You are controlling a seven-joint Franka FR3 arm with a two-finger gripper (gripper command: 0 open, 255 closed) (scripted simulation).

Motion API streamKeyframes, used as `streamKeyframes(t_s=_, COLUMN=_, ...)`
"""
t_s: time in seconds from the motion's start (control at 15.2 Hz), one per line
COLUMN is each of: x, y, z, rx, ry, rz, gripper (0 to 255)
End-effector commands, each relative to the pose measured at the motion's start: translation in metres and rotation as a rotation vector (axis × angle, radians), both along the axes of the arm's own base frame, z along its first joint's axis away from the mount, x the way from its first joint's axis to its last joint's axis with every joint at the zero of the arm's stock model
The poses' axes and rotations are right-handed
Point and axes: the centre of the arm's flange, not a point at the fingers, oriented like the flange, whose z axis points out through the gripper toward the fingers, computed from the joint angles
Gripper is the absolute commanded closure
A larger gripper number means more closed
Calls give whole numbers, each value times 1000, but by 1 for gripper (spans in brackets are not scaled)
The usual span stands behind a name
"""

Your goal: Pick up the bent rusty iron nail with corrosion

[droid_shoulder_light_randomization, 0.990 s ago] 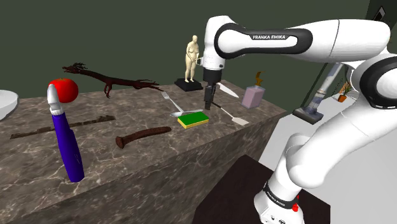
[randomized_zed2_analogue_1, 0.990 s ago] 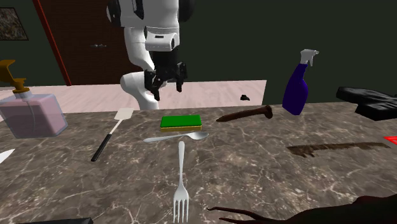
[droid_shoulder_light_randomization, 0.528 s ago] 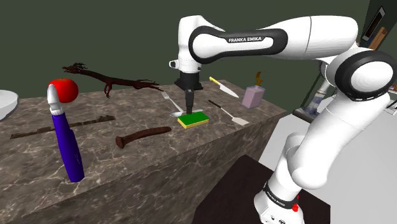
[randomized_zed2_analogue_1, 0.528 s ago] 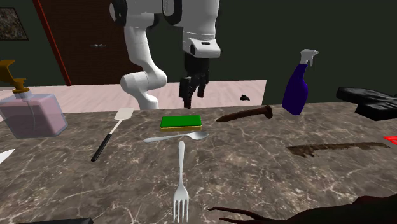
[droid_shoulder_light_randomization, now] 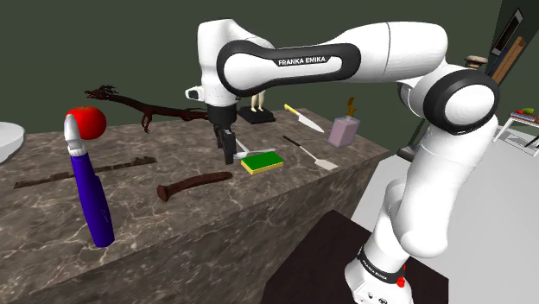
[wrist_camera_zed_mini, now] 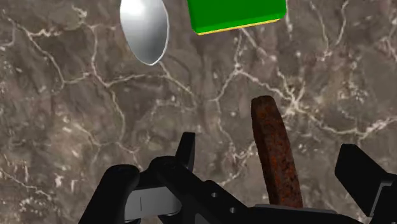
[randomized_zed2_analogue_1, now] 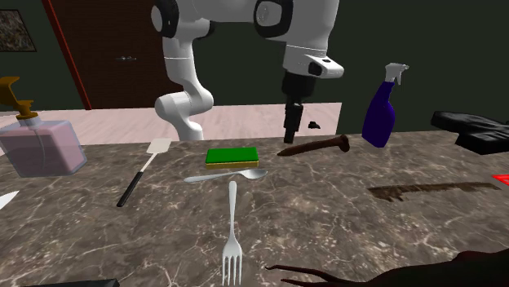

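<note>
The rusty brown nail [droid_shoulder_light_randomization: 194, 184] lies flat on the marble counter [droid_shoulder_light_randomization: 216, 224], with its head toward the blue spray bottle [droid_shoulder_light_randomization: 91, 194]. In the second exterior view the nail [randomized_zed2_analogue_1: 314, 147] lies to the right of the green sponge [randomized_zed2_analogue_1: 232, 156]. My black gripper [droid_shoulder_light_randomization: 227, 147] hangs a little above the nail's thin end, pointing down. The wrist view has the nail [wrist_camera_zed_mini: 275, 149] running between my fingertips [wrist_camera_zed_mini: 186, 149], which stand wide apart and do not touch it. The gripper [wrist_camera_zed_mini: 273, 172] is open and holds nothing.
Beside the sponge [wrist_camera_zed_mini: 235, 14] lie a spoon [randomized_zed2_analogue_1: 224, 175], a fork [randomized_zed2_analogue_1: 232, 236] and a spatula [randomized_zed2_analogue_1: 143, 171]. A soap dispenser [droid_shoulder_light_randomization: 344, 129], a knife [droid_shoulder_light_randomization: 302, 118], a dark branch [droid_shoulder_light_randomization: 147, 108], a red apple [droid_shoulder_light_randomization: 86, 121] and a flat dark strip [droid_shoulder_light_randomization: 86, 171] also sit on the counter.
The arm has swung toward the shoulder view's left, carrying the gripper from above the sponge to above the nail's thin end. Nothing on the counter has moved.
</note>
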Motion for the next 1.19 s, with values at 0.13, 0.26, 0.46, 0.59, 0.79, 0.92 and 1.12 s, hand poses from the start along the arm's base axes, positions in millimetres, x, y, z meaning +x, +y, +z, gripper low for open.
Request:
streamKeyframes(t_s=0.13, x=-2, y=56, z=-6, rx=-10, ry=-7, rz=179, gripper=0)
streamKeyframes(t_s=0.26, x=-7, y=83, z=-10, rx=-16, ry=-11, rz=267, gripper=0)
streamKeyframes(t_s=0.46, x=-8, y=91, z=-22, rx=-17, ry=-12, rz=294, gripper=0)
streamKeyframes(t_s=0.59, x=-8, y=91, z=-32, rx=-17, ry=-12, rz=294, gripper=0)
streamKeyframes(t_s=0.79, x=-8, y=91, z=-48, rx=-17, ry=-12, rz=294, gripper=0)
streamKeyframes(t_s=0.92, x=-8, y=91, z=-51, rx=-17, ry=-12, rz=294, gripper=0)
streamKeyframes(t_s=1.12, x=-8, y=90, z=-52, rx=-17, ry=-12, rz=294, gripper=255)
